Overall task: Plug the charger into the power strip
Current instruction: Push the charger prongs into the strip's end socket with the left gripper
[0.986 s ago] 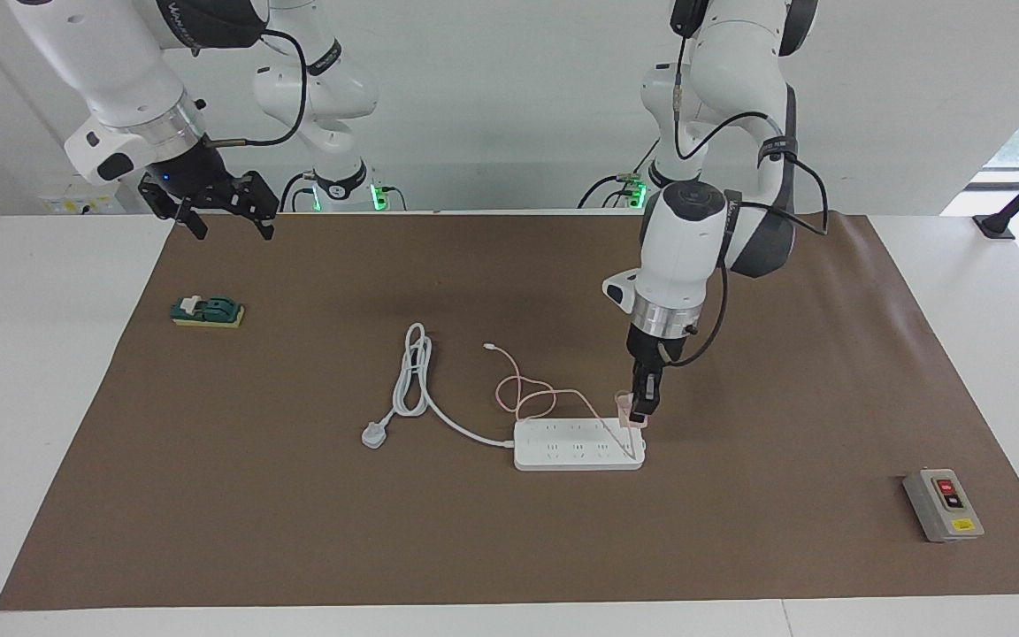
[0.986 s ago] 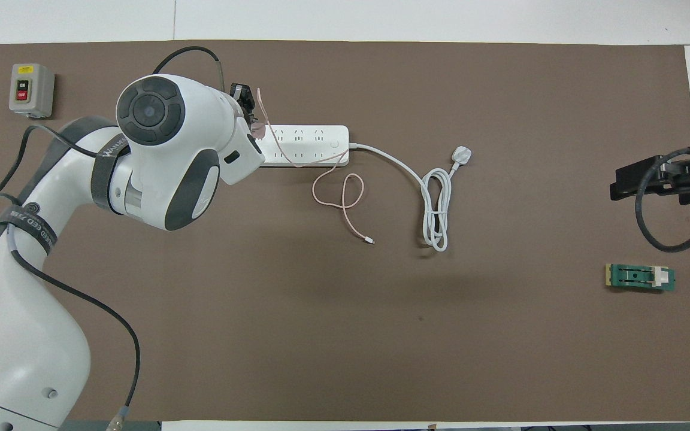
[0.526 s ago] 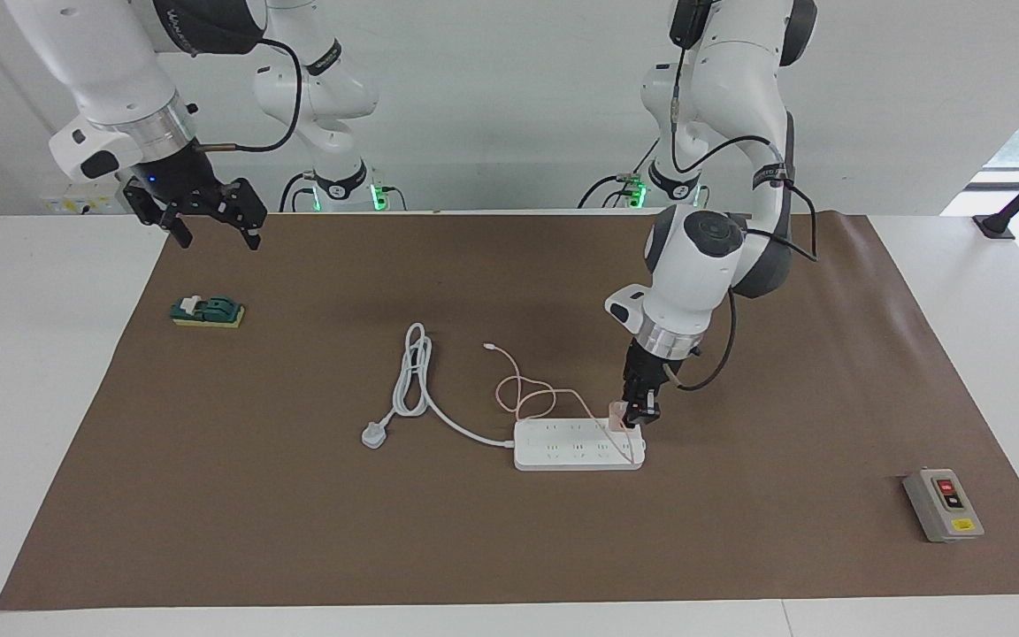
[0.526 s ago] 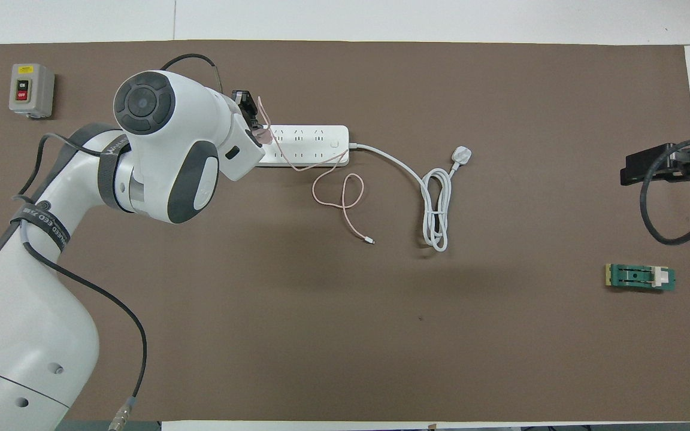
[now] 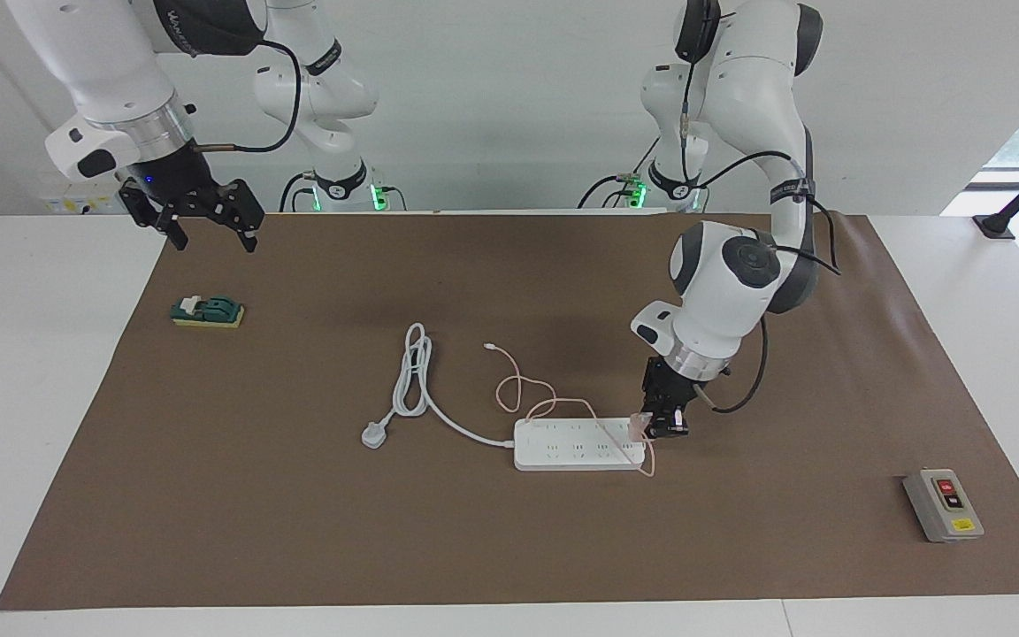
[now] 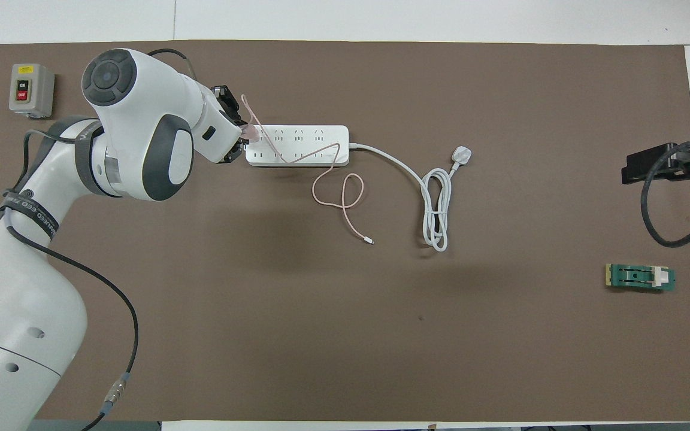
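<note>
The white power strip [image 5: 578,444] lies flat on the brown mat and also shows in the overhead view [image 6: 297,145]. My left gripper [image 5: 662,423] is tilted and shut on the small pink charger [image 5: 639,427], holding it at the strip's end toward the left arm's end of the table. In the overhead view the charger [image 6: 251,131] sits at that end and the arm hides most of the left gripper [image 6: 234,129]. The thin pink cable [image 5: 518,394] drapes across the strip and loops on the mat [image 6: 339,191]. My right gripper [image 5: 204,221] waits open in the air over the mat's edge.
The strip's thick white cord [image 5: 412,372] lies coiled with its three-pin plug [image 5: 374,434] toward the right arm's end. A green switch block [image 5: 207,311] lies under the right gripper's area. A grey box with red and black buttons [image 5: 943,504] sits at the left arm's end.
My left arm has turned a little and come down, still holding the charger at the strip's end. The pink cable now hangs across the strip.
</note>
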You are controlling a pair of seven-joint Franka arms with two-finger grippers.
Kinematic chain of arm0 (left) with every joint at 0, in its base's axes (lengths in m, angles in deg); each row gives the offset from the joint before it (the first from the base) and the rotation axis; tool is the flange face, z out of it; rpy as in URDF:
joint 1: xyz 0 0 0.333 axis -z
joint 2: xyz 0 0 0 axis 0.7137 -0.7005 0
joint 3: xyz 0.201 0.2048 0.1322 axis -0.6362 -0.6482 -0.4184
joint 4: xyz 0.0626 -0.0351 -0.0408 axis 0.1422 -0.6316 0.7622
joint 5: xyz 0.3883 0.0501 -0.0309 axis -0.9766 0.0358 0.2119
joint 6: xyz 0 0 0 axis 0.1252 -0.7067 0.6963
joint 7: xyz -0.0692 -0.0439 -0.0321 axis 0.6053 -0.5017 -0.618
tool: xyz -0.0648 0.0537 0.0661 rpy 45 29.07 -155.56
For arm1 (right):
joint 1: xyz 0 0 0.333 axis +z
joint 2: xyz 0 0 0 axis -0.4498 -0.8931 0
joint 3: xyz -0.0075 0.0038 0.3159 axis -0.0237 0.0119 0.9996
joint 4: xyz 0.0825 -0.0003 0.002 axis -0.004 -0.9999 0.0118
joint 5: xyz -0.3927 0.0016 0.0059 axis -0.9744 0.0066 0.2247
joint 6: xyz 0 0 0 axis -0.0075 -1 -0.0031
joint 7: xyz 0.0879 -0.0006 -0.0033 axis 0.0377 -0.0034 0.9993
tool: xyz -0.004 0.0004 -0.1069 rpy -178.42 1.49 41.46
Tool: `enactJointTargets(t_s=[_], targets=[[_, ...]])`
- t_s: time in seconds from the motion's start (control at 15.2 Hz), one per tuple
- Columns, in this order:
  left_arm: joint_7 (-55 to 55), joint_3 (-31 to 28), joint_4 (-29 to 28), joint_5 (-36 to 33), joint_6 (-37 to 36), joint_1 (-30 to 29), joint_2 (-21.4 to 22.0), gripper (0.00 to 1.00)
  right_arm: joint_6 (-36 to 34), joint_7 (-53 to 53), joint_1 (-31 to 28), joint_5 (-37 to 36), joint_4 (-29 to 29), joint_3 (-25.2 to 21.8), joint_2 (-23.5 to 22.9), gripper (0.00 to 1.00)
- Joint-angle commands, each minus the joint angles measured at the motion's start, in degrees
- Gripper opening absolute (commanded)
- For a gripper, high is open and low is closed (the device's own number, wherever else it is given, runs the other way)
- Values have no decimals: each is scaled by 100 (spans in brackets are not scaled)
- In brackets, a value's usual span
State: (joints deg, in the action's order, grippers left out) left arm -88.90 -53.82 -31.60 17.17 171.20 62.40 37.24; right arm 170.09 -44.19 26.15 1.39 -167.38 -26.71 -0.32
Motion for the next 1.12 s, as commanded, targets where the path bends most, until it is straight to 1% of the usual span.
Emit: enactJointTargets(t_s=[0.0, 0.39, 0.72, 0.85, 1.05], targets=[[25, 10, 220, 454, -229, 1, -133, 0, -13, 381, -65, -96, -179, 64, 144, 100], [25, -112, 325, 358, -281, 19, -238, 0, -100, 444, -21, -78, -188, 73, 162, 100], [25, -121, 334, 349, -334, 45, -238, 0, -144, 461, -38, -78, -179, 73, 162, 100], [25, -130, 326, 358, -325, 45, -230, 0, -179, 619, -65, -78, -179, 73, 162, 100], [25, -139, 326, 332, -457, 28, -229, 0, -250, 620, -74, -78, -171, 73, 162, 100]])
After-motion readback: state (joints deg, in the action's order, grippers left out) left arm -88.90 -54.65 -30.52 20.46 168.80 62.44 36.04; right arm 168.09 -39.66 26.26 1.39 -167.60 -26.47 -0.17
